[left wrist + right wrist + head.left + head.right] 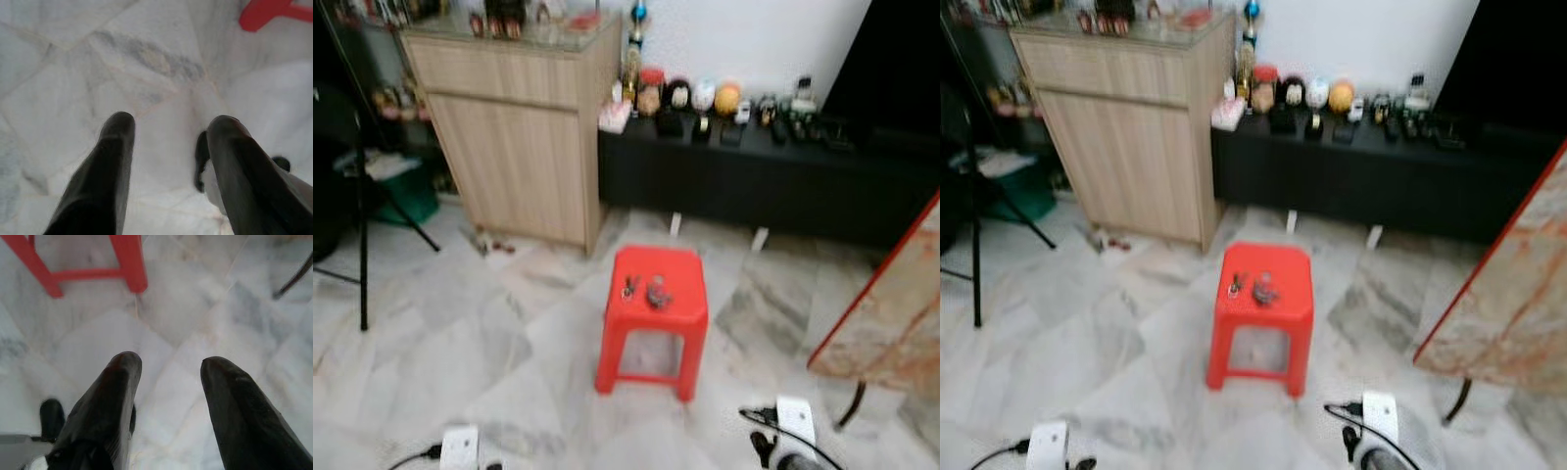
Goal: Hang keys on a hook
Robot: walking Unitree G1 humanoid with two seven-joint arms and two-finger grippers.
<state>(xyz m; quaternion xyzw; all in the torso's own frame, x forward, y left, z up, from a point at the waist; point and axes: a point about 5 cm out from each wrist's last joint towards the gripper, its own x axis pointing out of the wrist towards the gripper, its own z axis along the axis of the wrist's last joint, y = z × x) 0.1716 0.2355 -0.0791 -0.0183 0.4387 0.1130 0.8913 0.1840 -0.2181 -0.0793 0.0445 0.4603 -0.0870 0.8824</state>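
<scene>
No writing or brand legible anywhere; frames too soft for labels.

Far left of the head view: black folding chair [360,225] w/ a green bin [409,196] behind it. Upper left: light wood cabinet [514,137], glass top, small blurred items on it. By its base, bits of litter on the marble floor [460,333].

Centre: red plastic stool [653,318], standing apart from the cabinet & the low black bench. On its seat, toward the left half, the keys [628,287]: small dark metallic bunch, detail too blurred to read. Just right of them, touching or nearly so (can't tell), a grey-reddish lump [658,293], maybe a fob or toy.

Upper centre to right: low black bench [754,181] along the white wall, carrying a row of figurines & jars [705,98], incl. a round orange one and a red-lidded one. Far right: tilted marble-pattern panel w/ red edge [891,323], near the stool's right side.

Bottom edge: white unit w/ cable at lower left [460,446], another at lower right [795,421].

Left gripper [166,132]: fingers spread, nothing between them, pointing at bare marble; a red stool foot in the upper right corner of the left wrist view. Right gripper [171,364]: fingers spread too, empty, over the floor, w/ stool legs across the top left of the right wrist view. Open floor between both grippers and the stool.
</scene>
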